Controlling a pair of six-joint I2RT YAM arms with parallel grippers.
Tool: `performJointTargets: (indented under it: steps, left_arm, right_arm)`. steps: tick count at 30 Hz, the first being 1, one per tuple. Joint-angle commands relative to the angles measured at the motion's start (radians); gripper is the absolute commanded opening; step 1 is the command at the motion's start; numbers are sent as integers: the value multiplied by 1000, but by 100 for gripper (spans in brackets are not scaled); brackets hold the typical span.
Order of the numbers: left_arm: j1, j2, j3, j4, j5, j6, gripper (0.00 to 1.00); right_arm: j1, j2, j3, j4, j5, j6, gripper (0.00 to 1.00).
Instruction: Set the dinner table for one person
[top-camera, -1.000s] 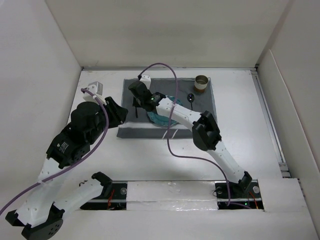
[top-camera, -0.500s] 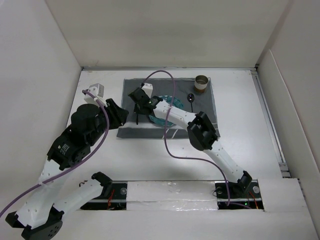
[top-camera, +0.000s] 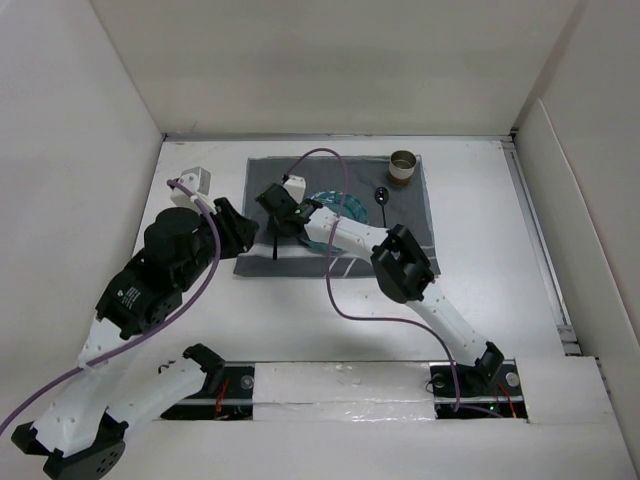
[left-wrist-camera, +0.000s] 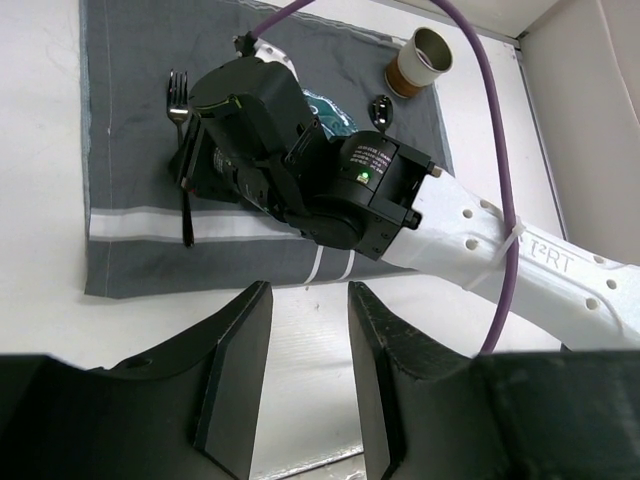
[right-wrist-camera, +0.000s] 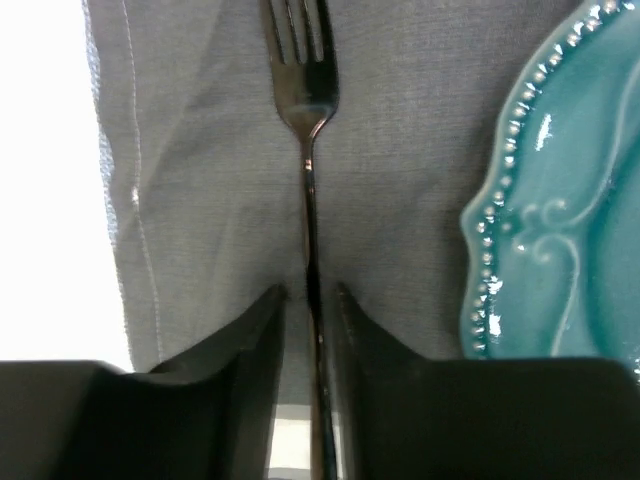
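Observation:
The white dinner table (top-camera: 500, 260) carries a dark grey mat (top-camera: 410, 215) with a teal plate (top-camera: 345, 203), a spoon (top-camera: 382, 197) and a paper cup (top-camera: 404, 165). A dark fork (right-wrist-camera: 305, 90) lies flat on the mat left of the plate (right-wrist-camera: 560, 200), tines pointing away; it also shows in the left wrist view (left-wrist-camera: 178, 90). My right gripper (right-wrist-camera: 308, 292) hangs low over the fork's handle, jaws slightly apart with the handle between them, close to the right finger. My left gripper (left-wrist-camera: 308, 300) is open and empty above the table at the mat's near left edge.
White walls enclose the table on the left, back and right. The right arm (top-camera: 420, 290) stretches diagonally from the near right across the mat's near edge. The left arm (top-camera: 160, 270) fills the near left.
My right gripper has moved toward the near side along the mat's left part and now straddles the fork's handle. The left arm has hardly moved.

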Motion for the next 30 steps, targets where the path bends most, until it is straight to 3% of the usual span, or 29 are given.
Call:
performJointTargets:
  steps: [1,4,8,12,17,19,21,23,26,30]
  left_arm:
    - [-7,-18,5,35,-5,12,34]
    - [-7,-16,24,24,-38,15,37]
    - [-7,-36,36,35,-82,29,51]
    - [-7,-46,27,47,-79,49,59]
    - [-7,-39,57,38,-106,61,67]
    - [-7,-43,77,34,-137,64,68]
    - [-7,-43,110,41,-219,81,69]
    - [-7,-49,127,73,-368,98,75]
    - [-7,-46,154,121,-522,151,80]
    - [-7,-26,160,139,-563,170,79]
  right_arm:
    - [9,-13,28,4,7,3,37]
    - [0,-80,19,36,-50,-37,53]
    - [0,-293,-29,105,-140,-170,74]
    - [0,-456,-118,113,-125,-202,81]
    - [-9,-876,-515,195,-26,-206,84]
    - [-9,-1018,-639,229,26,-213,92]
    - [-23,-1235,-789,248,146,-200,100]
    - [-40,-1429,-869,211,261,-177,100]
    - [-107,-1583,-911,130,359,-121,100]
    - [-224,-1744,-949,22,294,-121,100]
